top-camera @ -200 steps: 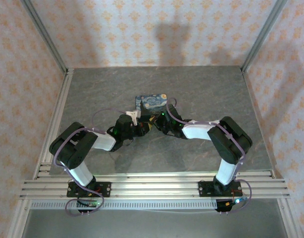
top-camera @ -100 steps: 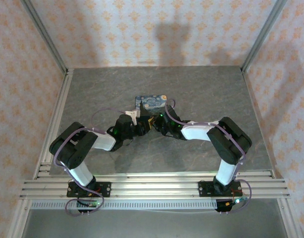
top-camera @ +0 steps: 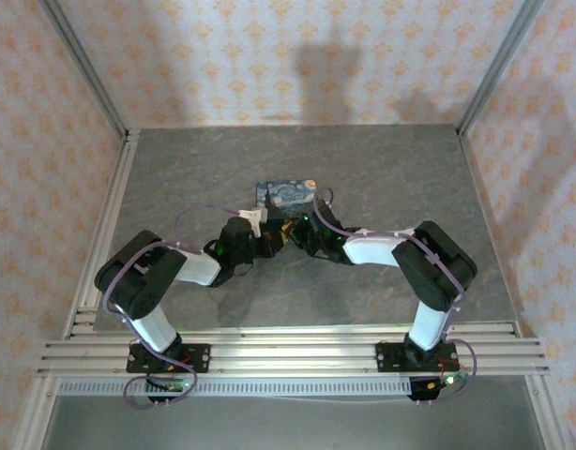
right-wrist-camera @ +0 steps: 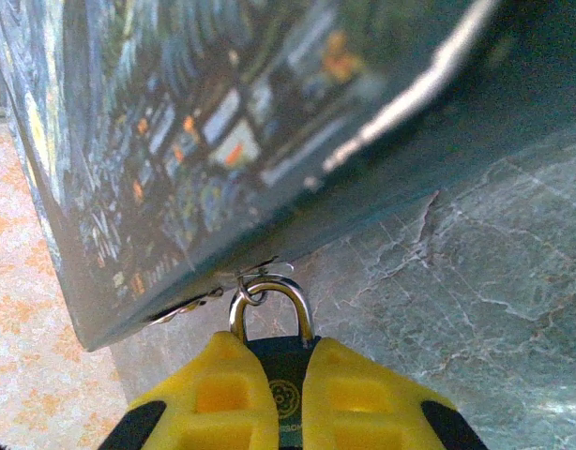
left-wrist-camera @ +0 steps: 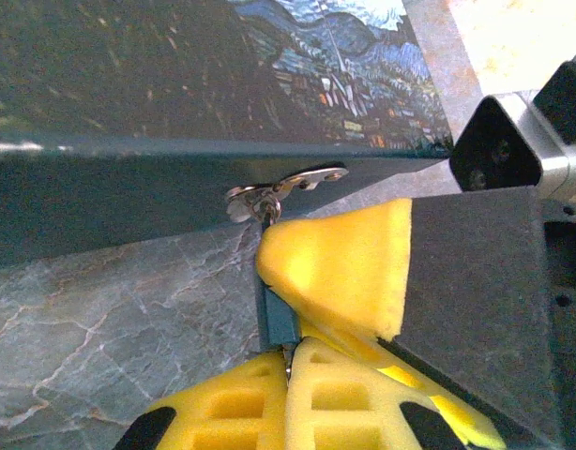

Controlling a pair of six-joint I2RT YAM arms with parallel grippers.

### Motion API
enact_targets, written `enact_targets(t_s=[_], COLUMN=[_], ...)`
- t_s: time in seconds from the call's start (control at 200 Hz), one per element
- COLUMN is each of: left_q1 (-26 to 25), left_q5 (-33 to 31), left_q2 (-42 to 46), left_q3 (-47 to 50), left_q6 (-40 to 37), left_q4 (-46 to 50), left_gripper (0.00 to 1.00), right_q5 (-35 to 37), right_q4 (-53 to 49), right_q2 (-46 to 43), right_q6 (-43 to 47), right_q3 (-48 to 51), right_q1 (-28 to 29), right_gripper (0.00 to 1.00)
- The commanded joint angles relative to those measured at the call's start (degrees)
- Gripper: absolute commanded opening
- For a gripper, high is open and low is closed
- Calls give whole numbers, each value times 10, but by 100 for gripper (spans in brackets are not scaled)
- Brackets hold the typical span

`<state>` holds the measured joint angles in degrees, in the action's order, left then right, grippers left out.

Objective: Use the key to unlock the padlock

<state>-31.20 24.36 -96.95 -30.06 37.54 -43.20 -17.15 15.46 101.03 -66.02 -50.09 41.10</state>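
Pinching the padlock (right-wrist-camera: 280, 380) body, the right gripper (right-wrist-camera: 274, 349) jaws steady it; left gripper (left-wrist-camera: 290, 352) jaws sit pressed together, perhaps on the key; insertion and turning likely follow.

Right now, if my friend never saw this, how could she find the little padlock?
Find the swirl-painted blue box in the middle of the grey table. A small metal hasp sticks out of its near side, and the padlock is hooked there, pinched between the right hand's yellow fingers. It is tiny and dark with a shiny silver loop, far smaller than the box.
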Motion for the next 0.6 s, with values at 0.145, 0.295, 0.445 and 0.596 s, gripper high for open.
enact_targets(t_s=[0.145,0.295,0.445,0.596], left_q1=[-26,-39,-66,-104], left_q5=[-103,-146,-196,-248], left_q2=[35,44,44,34], left_q3=[-27,-38,-35,-31], left_q6=[-175,-268,-357,-439], left_q4=[151,202,212,201], left_gripper=[0,0,0,0], right_q5=[-5,-22,-38,-64], right_q4=[-41,-63,-89,-110], right_q2=[-25,-26,-29,-23], right_q6=[3,4,12,16], right_q3=[-48,-67,-85,-98], right_q1=[2,-4,-12,-18], right_gripper=[0,0,0,0])
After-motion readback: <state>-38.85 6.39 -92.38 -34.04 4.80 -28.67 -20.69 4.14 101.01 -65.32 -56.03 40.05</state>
